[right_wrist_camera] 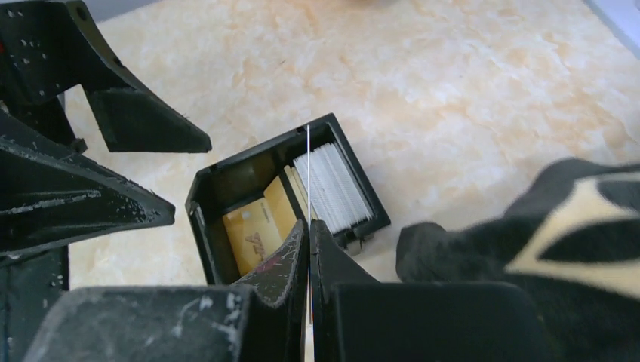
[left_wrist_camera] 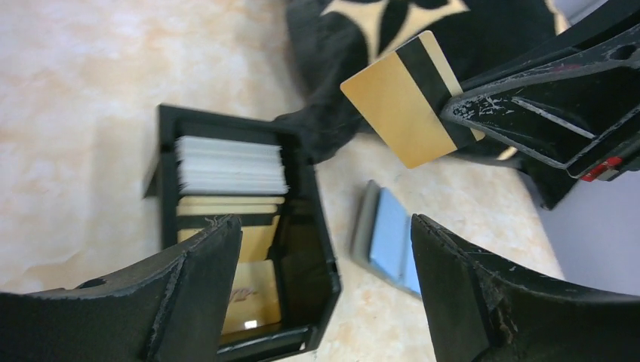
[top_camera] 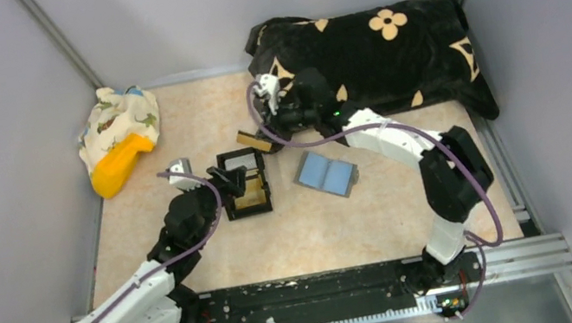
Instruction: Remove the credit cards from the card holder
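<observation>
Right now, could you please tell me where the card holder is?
In the top view, the card holder lies open on the table, just right of the black box.

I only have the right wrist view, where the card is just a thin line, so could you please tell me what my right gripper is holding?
Observer: The right gripper pinches a gold card with a black stripe along one edge.
Operator: Thank you. Where is the card holder, please?
Observer: The card holder lies open, blue face up, to the right of the black box and apart from it.
</observation>
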Action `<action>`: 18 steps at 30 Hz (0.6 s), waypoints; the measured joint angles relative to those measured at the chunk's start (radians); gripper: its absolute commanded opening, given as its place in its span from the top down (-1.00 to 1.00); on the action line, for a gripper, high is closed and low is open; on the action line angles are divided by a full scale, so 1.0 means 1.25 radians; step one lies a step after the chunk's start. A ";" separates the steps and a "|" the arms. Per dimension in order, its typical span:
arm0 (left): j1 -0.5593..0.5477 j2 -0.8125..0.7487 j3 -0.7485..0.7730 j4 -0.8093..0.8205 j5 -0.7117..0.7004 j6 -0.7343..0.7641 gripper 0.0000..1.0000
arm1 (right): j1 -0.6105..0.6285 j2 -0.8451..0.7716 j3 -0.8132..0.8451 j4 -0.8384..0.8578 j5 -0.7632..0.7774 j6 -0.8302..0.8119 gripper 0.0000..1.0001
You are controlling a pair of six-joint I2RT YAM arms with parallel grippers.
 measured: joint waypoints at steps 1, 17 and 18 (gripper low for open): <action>0.000 -0.009 -0.005 -0.020 -0.019 -0.008 -0.78 | 0.017 0.025 0.034 -0.031 0.006 -0.024 1.00; 0.013 -0.186 -0.048 -0.160 -0.181 -0.072 -0.83 | 0.139 0.209 0.204 -0.281 0.063 -0.254 1.00; 0.013 -0.181 -0.048 -0.160 -0.181 -0.074 -0.83 | 0.141 0.213 0.209 -0.284 0.064 -0.260 1.00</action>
